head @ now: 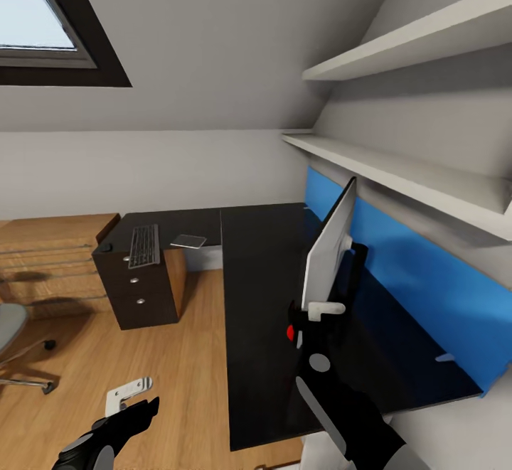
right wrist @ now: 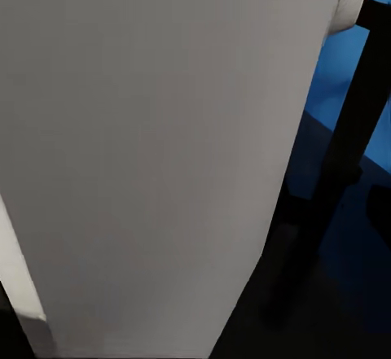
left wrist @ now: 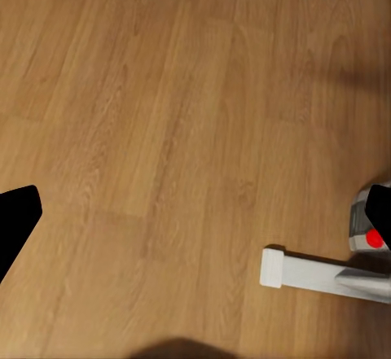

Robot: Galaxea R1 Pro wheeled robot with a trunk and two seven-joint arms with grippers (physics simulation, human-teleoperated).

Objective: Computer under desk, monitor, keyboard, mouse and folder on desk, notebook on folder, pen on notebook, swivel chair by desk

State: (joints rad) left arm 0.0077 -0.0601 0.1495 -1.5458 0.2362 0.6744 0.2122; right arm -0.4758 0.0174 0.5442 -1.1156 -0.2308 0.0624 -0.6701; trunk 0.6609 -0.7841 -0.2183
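The monitor [head: 328, 248] is seen upright on the desk [head: 263, 292], its pale back [right wrist: 155, 155] directly ahead of the right gripper [head: 318, 311], which is open. The keyboard [head: 144, 245] lies well away on the far drawer unit [head: 139, 292]. The left gripper [head: 128, 395] is held wide apart above the wooden floor [left wrist: 163, 131]. The swivel chair [head: 13, 345] is partly seen beyond it.

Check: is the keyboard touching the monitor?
Apart. Head view: keyboard lies on the desk's far wing; monitor stands by the right gripper.
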